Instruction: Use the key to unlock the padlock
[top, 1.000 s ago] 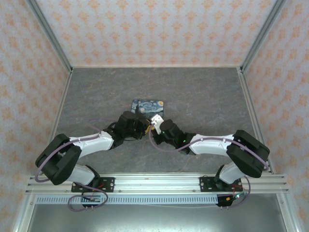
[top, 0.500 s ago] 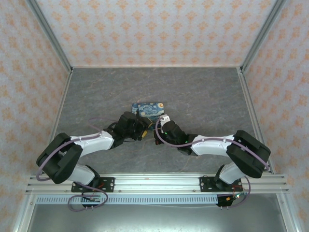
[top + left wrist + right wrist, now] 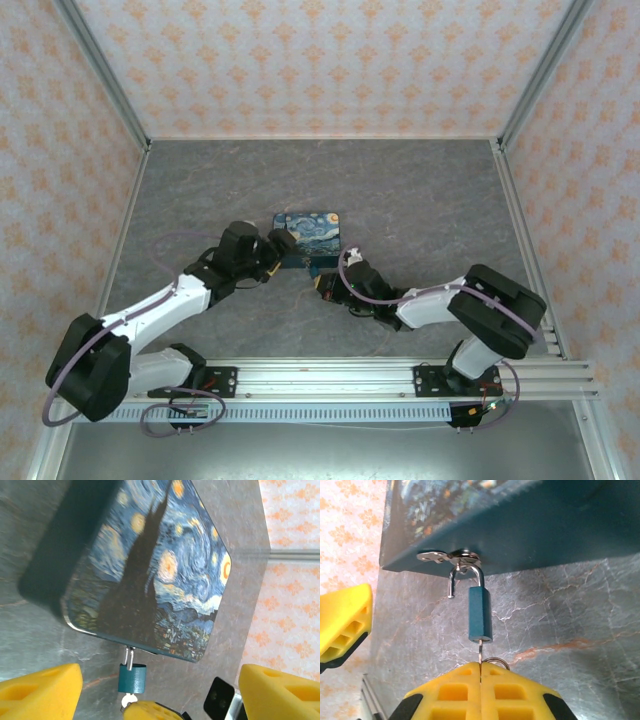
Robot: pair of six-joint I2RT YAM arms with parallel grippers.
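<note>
At the near side of the starry-night tin (image 3: 307,230), the padlock (image 3: 480,614) is hooked on the hasp (image 3: 451,557) with the key (image 3: 479,651) in its base.
Its thin shackle passes through the hasp, one leg standing free of the teal body, above the grey table (image 3: 560,610). The right gripper (image 3: 480,670) is clamped tight on the key, yellow fingers pressed together by the key ring (image 3: 496,662). The left gripper (image 3: 160,680), just beside the tin, is spread wide and holds nothing.
</note>
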